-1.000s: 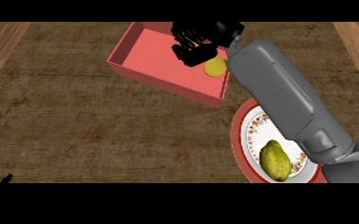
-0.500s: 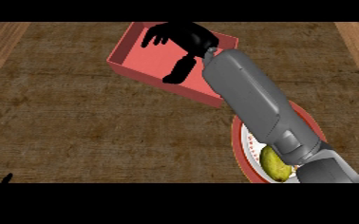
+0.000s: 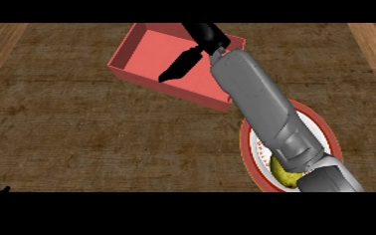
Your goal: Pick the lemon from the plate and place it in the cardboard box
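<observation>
Reaching across the brown bench (image 3: 88,129), the right hand (image 3: 202,40) is hanging over the red box (image 3: 136,55). Its black fingers (image 3: 176,68) are sticking out straight and spread wide, and they are holding nothing. One long finger is pointing down toward the floor of the box. The rest of the hand is sitting over the far wall of the box, near the back corner.

The grey arm (image 3: 257,99) is stretching from the bottom right corner up to the box. It is crossing over the near right side of the box and over the plate (image 3: 323,129).

The plate is round with a red rim and a white middle with little dots. It is sitting on the bench at the right, just beside the near corner of the box. A yellow-green fruit (image 3: 286,175) is lying on the plate, close to its near edge. The arm is hiding most of it, so only a small part is peeking out beside the arm.

The box is open on top, and the part of its floor that shows is bare. The arm and hand are covering the rest, so I cannot tell if the lemon is lying in there.

A tiny black bit of the left hand (image 3: 4,189) is showing at the bottom left edge. I cannot tell how its fingers are.
</observation>
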